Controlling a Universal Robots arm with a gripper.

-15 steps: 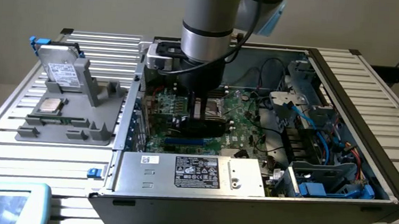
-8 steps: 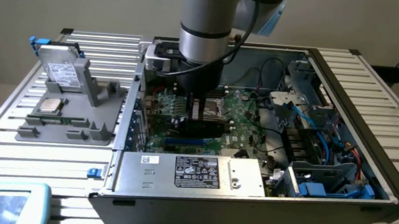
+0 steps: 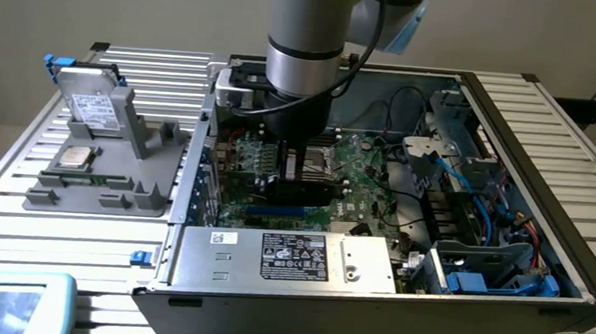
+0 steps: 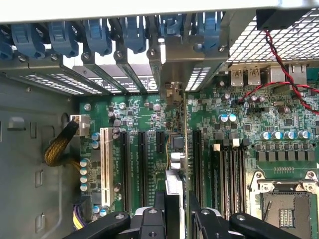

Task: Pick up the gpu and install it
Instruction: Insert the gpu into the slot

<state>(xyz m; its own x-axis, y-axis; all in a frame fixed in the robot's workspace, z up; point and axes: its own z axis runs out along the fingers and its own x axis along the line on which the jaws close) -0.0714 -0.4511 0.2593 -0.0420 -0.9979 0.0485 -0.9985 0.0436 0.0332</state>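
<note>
The gpu (image 3: 302, 191) stands on edge inside the open computer case (image 3: 546, 258), black face toward the exterior camera, low over the green motherboard (image 3: 366, 180). My gripper (image 3: 292, 166) hangs straight down from the arm and is shut on the card's upper edge. In the wrist view the gpu (image 4: 175, 164) appears edge-on, running between the black expansion slots (image 4: 141, 164) toward its silver bracket (image 4: 172, 92) at the case's rear wall. The gripper (image 4: 177, 211) clamps it from both sides with its black fingers (image 4: 159, 211). I cannot tell whether the card's bottom edge sits in a slot.
A silver power supply (image 3: 291, 256) lies along the case's near side. Blue and black cables (image 3: 485, 229) and drive bays crowd the exterior view's right. Blue slot latches (image 4: 97, 35) line the rear wall. A grey tray (image 3: 94, 191) outside holds a hard drive (image 3: 95, 107) and a processor (image 3: 75, 157).
</note>
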